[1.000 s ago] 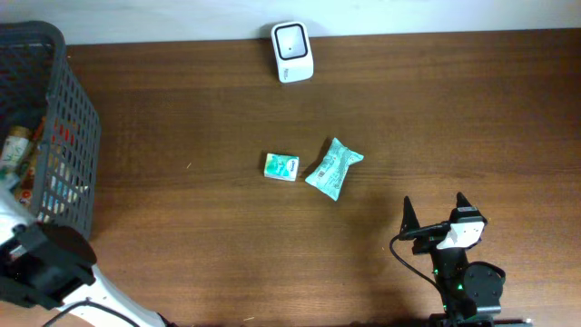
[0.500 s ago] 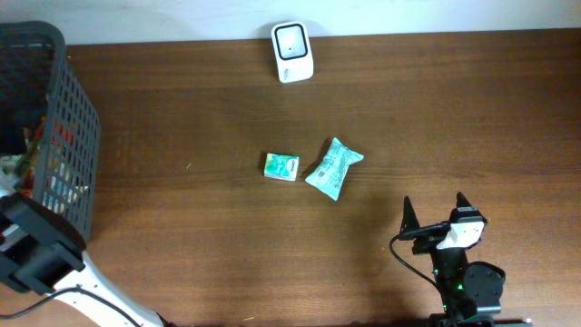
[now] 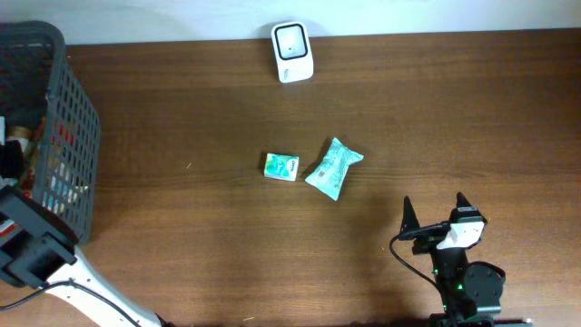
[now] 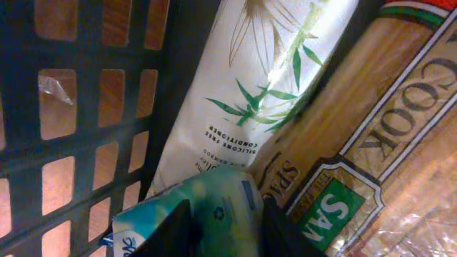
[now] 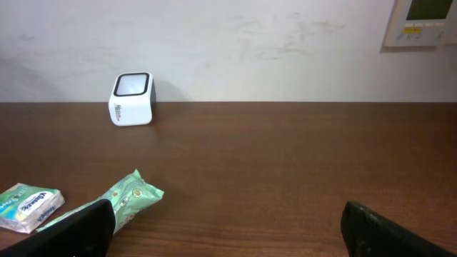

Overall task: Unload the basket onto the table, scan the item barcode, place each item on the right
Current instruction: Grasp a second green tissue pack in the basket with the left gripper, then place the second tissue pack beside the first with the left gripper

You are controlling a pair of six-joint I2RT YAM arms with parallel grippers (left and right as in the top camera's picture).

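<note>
Since a second ago the left arm has swung up into the basket (image 3: 77, 118), and the left gripper (image 4: 221, 227) has narrowed from wide apart to pinch a pale blue-green soft packet (image 4: 214, 200), one finger pressed to each side. The right gripper (image 3: 434, 207) hangs low over the table's near edge, jaws spread wide and holding nothing. Beside the packet in the basket lie a white pouch (image 4: 264, 86) printed with bamboo leaves and a clear packet of spaghetti lettered "COOK". On the wooden table (image 3: 182, 227) a small green carton (image 3: 281, 166) and a teal wrapper (image 3: 333, 168) lie just beside each other, with a white barcode scanner (image 3: 291, 52) at the far edge below a pale wall
</note>
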